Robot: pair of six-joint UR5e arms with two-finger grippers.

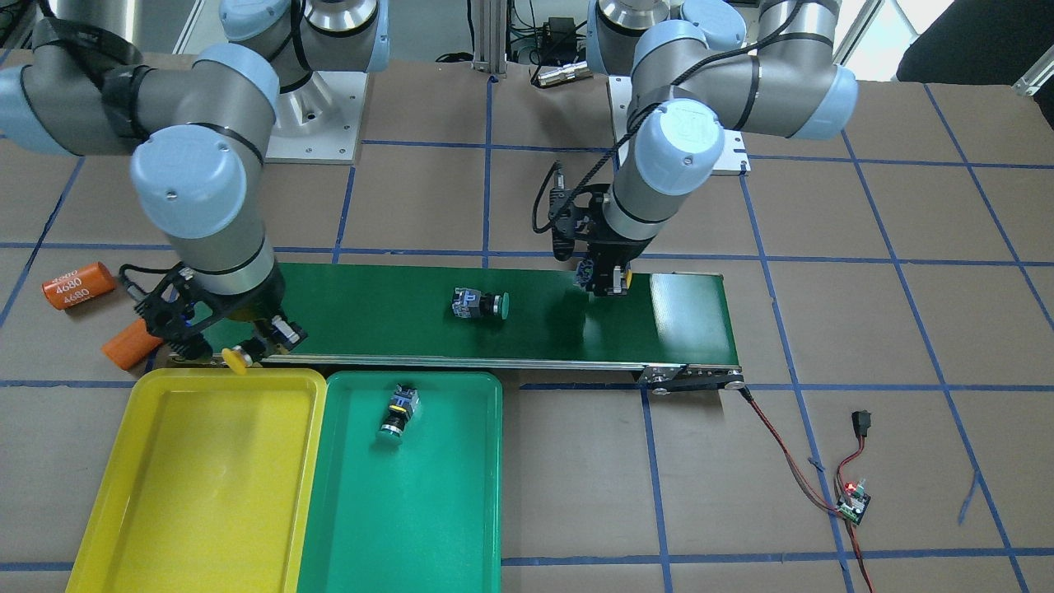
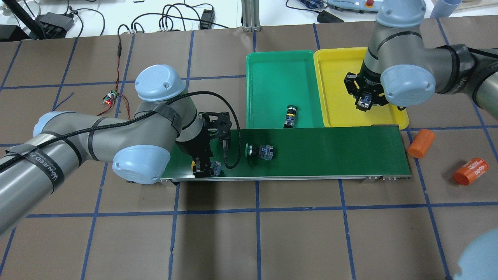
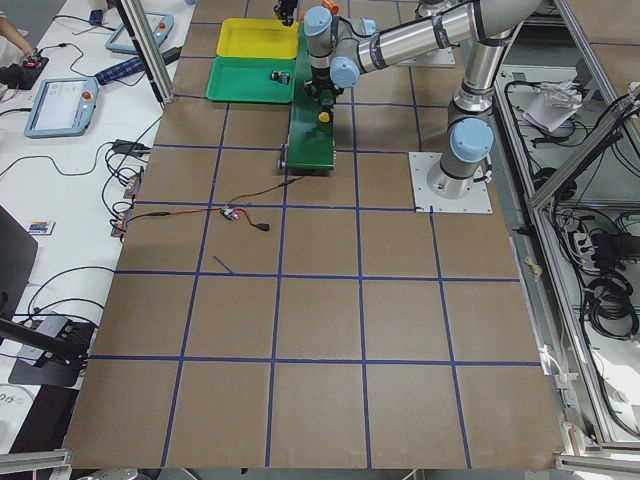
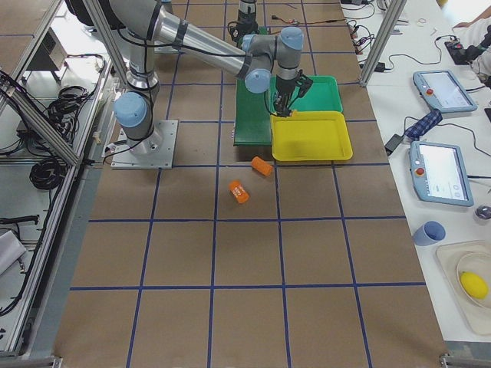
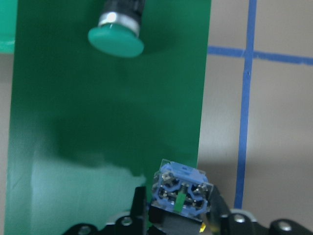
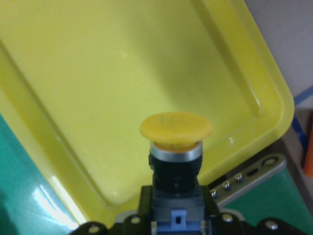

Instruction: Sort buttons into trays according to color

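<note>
— Buttons first: where does each one sit?

— Two are held and two lie loose. The right tool is closed on the dark body of a yellow button, with the cap pointing away from the fingers. It hangs over the yellow tray, close to the tray's belt-side rim.

— And the left one?

— The left tool is clamped on the other yellow button, with the button's blue end showing between the fingers. That pair is at the end of the belt far from the trays, by the robot-side edge. I can't tell whether this button touches the belt or hangs just clear of it, because the tool hides its underside.

— The green ones?

— A green button lies on its side around mid-belt. It is near the left tool but apart from it, with its cap turned toward that tool. The second green button lies on its side inside the green tray, close to the belt-side wall and somewhat toward the yellow tray.

— How are the trays set?

— They sit side by side with their long edges touching, on the surface along the belt's side away from the robot. Two orange cylinders lie on the surface beyond the belt's end, on the right arm's side.
</note>
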